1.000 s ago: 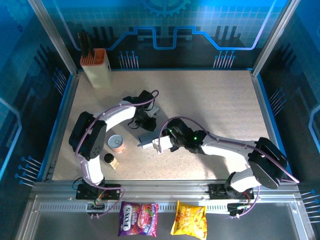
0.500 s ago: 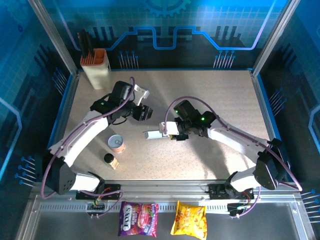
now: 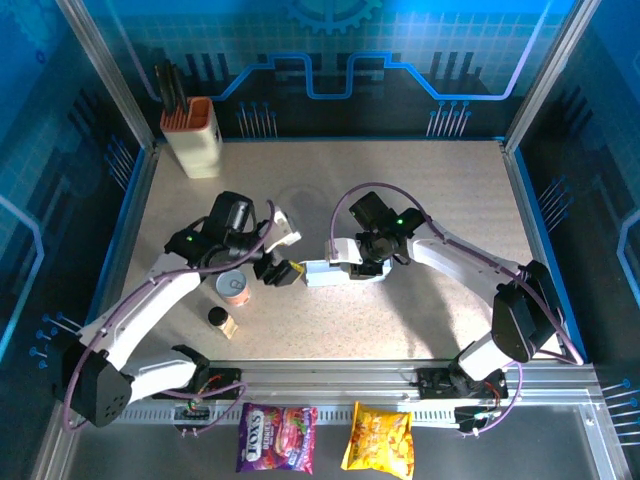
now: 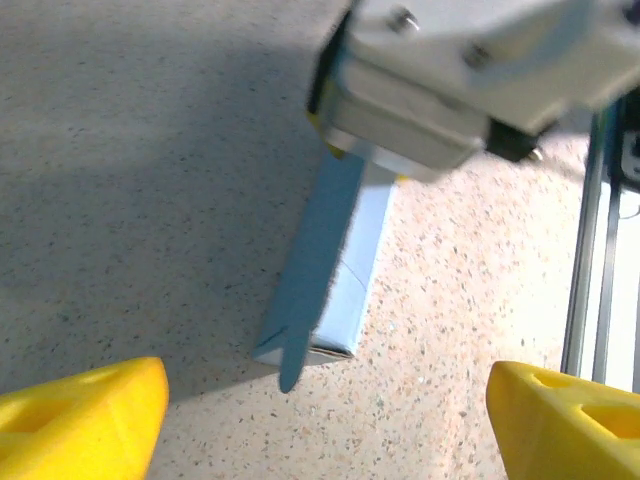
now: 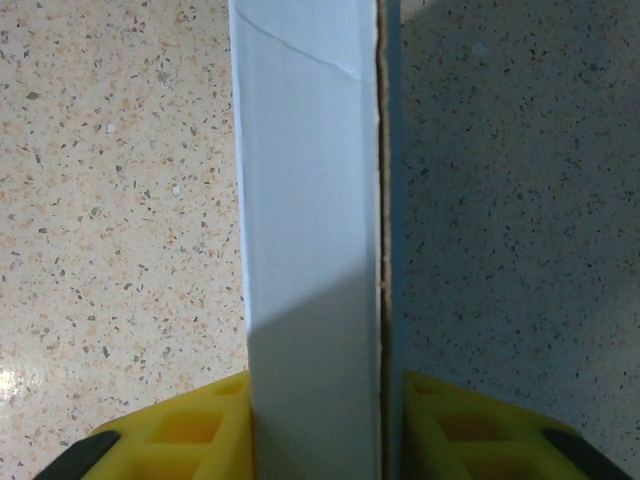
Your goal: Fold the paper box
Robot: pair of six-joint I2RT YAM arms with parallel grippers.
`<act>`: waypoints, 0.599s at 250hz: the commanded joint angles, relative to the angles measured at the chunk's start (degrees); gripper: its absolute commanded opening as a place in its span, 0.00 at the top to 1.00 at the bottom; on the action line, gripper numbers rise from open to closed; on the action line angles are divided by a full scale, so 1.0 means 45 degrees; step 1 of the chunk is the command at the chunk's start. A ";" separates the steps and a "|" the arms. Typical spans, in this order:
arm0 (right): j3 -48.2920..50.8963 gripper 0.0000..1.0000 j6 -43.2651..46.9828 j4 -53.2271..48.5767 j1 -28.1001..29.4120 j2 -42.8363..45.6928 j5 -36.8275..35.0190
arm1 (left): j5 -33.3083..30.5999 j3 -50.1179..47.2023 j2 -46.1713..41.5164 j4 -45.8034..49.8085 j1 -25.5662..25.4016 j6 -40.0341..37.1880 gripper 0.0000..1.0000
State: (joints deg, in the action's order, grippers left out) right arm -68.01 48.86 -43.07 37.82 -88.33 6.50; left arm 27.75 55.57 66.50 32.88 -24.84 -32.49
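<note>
Locate the paper box (image 3: 318,274) near the middle of the table (image 3: 430,190). From the top view it reads as a slim, folded white piece lying lengthwise from left to right. The right gripper (image 3: 346,271) holds it at its right end. In the right wrist view, confirm that the two yellow fingers (image 5: 190,435) of the right gripper (image 5: 320,425) are closed against the opposite faces of the paper box (image 5: 305,200), which runs straight away from the camera with one brown cut edge showing. The left gripper (image 3: 283,271) sits just beside the free left end of the box. In the left wrist view, note that the yellow fingertips (image 4: 80,420) of the left gripper (image 4: 322,425) stand wide apart with nothing between them. The paper box (image 4: 335,260) lies ahead of them, and the right gripper (image 4: 450,80) clamps its far end. You cannot tell whether the near end rests on the table or hangs just above it. A can with pink sides (image 3: 233,287) stands just left of the left gripper, with a small dark-capped item (image 3: 218,320) near it. A cream holder with an orange top (image 3: 192,135) stands at the far left corner. Two snack bags, one purple (image 3: 276,438) and one yellow (image 3: 380,437), lie in front of the arm bases.
</note>
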 commanded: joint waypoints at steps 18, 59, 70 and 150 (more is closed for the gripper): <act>-0.0432 0.65 -0.0137 -0.0251 -0.0064 -0.0281 0.0508 | 0.0804 -0.0568 0.0497 -0.0697 -0.0403 -0.2217 0.15; -0.0425 0.65 -0.0203 -0.0002 0.0048 -0.0320 0.0755 | 0.0598 -0.0836 0.1084 -0.1295 -0.0495 -0.2450 0.15; -0.0435 0.65 -0.0249 0.0005 0.0105 -0.0348 0.0867 | 0.0647 -0.0937 0.1167 -0.1543 -0.0515 -0.2412 0.15; -0.0621 0.65 -0.0536 0.0345 0.0593 -0.0503 0.1406 | 0.0131 -0.1543 0.1833 -0.2040 -0.0613 -0.3079 0.22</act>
State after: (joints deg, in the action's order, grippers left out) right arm -68.90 47.70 -41.98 39.29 -89.62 9.74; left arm 27.88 49.80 73.71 24.91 -26.92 -43.00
